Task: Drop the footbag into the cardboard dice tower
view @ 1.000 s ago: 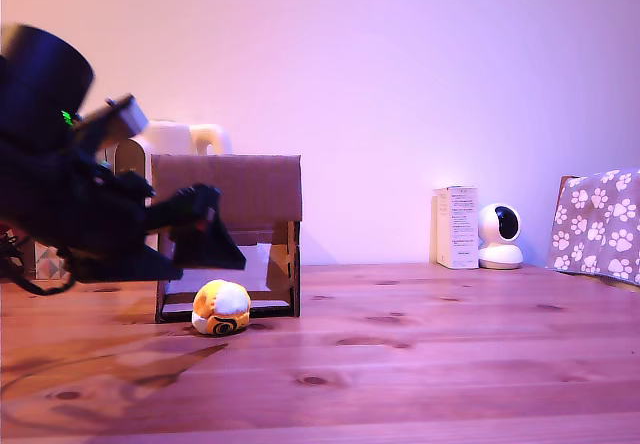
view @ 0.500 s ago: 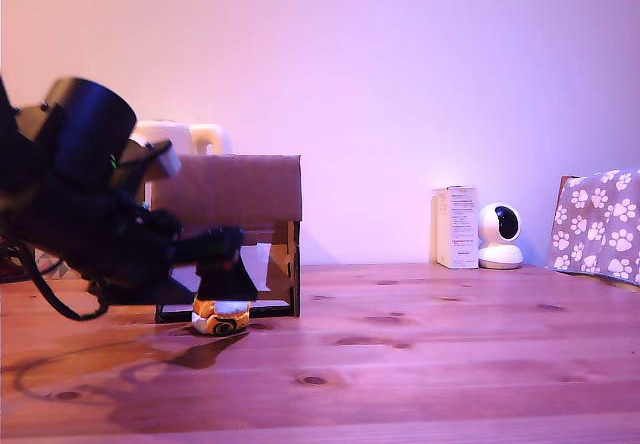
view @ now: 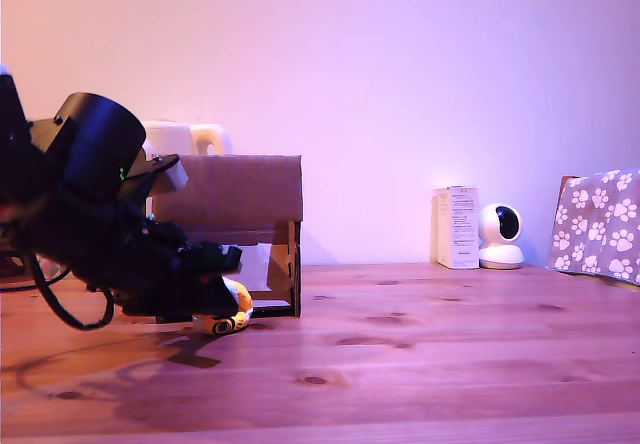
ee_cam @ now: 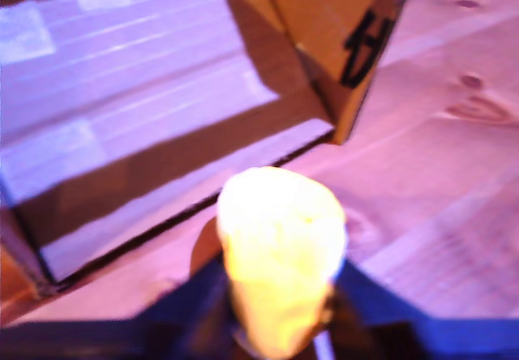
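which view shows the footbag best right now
The wrist view: the footbag fills the middle of the frame, squeezed between the hand's fingers, though overexposed. The exterior view shows only its right side and lower edge on the table, mostly hidden behind the hand.

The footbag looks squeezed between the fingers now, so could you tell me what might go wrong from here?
The footbag is soft and squashed in the gripper, so it might slip during lifting. It sits close to the cardboard dice tower, in front of its opening; moving forward while still low could knock it.
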